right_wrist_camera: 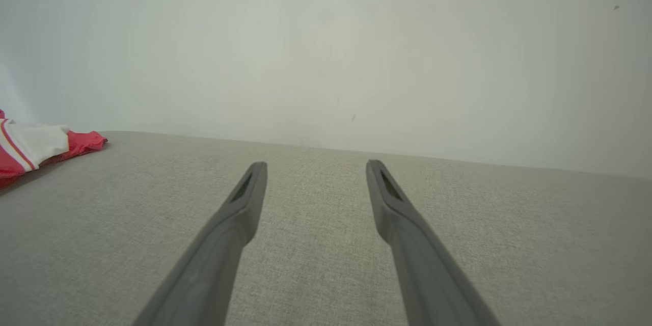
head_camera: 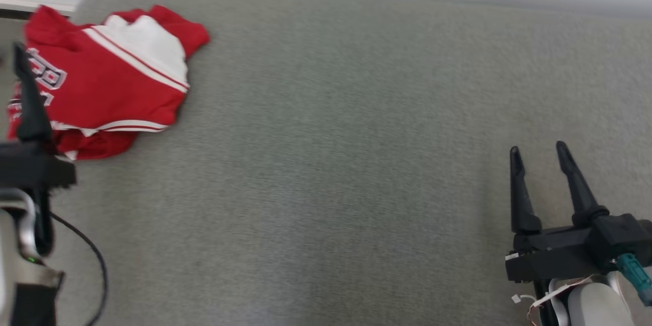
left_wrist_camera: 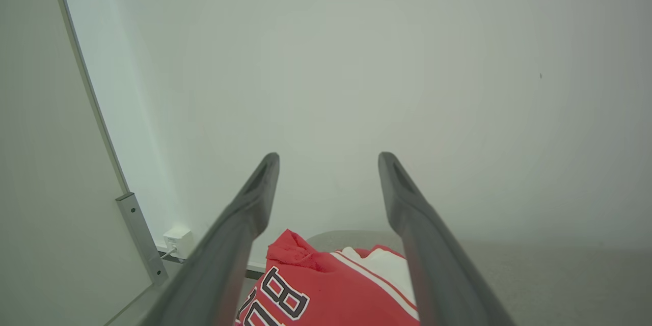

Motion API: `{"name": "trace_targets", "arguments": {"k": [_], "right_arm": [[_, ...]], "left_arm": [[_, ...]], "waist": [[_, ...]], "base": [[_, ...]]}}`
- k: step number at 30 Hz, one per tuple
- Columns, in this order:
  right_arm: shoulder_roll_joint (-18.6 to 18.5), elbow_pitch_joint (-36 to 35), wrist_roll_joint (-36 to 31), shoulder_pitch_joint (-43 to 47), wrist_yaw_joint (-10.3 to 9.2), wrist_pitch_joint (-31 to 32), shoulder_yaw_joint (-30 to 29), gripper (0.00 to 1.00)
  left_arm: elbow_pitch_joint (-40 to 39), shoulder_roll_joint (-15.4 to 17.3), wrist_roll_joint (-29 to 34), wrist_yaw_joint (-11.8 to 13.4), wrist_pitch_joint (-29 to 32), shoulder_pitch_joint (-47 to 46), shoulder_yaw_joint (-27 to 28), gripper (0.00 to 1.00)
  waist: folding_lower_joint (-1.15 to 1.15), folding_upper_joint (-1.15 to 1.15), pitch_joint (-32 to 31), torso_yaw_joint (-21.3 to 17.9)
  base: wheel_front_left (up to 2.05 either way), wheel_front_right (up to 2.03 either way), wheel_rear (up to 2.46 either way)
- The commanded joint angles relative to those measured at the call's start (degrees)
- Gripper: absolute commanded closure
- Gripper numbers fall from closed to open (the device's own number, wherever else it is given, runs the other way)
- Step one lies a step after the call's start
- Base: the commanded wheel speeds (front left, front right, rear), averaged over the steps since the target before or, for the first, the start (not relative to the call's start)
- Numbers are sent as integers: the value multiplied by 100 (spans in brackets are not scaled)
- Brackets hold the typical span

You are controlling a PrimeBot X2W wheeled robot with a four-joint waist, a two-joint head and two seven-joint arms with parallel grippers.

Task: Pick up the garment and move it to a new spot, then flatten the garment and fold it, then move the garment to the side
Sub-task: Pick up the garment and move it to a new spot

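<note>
right pincer (head_camera: 537, 148) hovers spread wide and empty over the grey fabric tabletop (head_camera: 326, 163). left pincer (left_wrist_camera: 328, 163), also wide and empty, hangs over the folded red-and-white numbered jersey garment (head_camera: 102, 86) at the far left corner.

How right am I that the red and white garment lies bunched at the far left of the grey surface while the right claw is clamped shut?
Not quite: the right gripper is open, its two fingers spread apart over bare grey surface, as the right wrist view shows. The garment does lie bunched at the far left.
</note>
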Motion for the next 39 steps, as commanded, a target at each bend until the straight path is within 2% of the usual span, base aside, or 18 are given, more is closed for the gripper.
{"name": "trace_targets", "arguments": {"k": [1, 7, 13, 20, 29, 30, 31, 39], "right_arm": [[-17, -54, -54, -60, -12, -4, -50, 0], [11, -251, -115, -88, -12, -4, -255, 0], [-24, -345, -122, -145, -12, -3, -281, 0], [-45, -401, -120, -211, -12, -4, -270, 0], [16, -331, -110, -183, -12, -3, -215, 0], [21, -327, -107, -183, -12, -4, -211, 0], [24, -319, -108, -187, -12, -4, -200, 0], [42, -265, -67, -171, -12, -4, -177, 0]], "left_arm": [[87, 82, -68, -10, 44, -164, 53, 0], [672, 511, -231, -37, 426, -753, 102, 0], [1290, 821, -301, -59, 968, -1058, -37, 0], [2060, 1073, -388, -44, 1563, -1282, -88, 0], [3039, 1176, -555, -82, 2194, -1407, -286, 0], [3106, 1175, -591, -83, 2213, -1417, -289, 62], [3186, 1199, -589, -85, 2224, -1430, -307, 100], [3448, 1322, -509, -62, 1686, -1602, -417, 100]], "waist": [[-1, -1, 665, -695], [-1, -1, 978, -1045], [-1, -1, 1194, -1197], [-1, -1, 1271, -1266], [-1, -1, 1152, -1336], [-1, -1, 1141, -1343], [-1, -1, 1131, -1353], [-1, -1, 978, -1398]], "base": [[0, 0, 0], [0, 0, 0], [0, 0, 0], [0, 0, 0], [0, 0, 0], [0, 0, 0], [0, 0, 0], [0, 0, 0]]}}
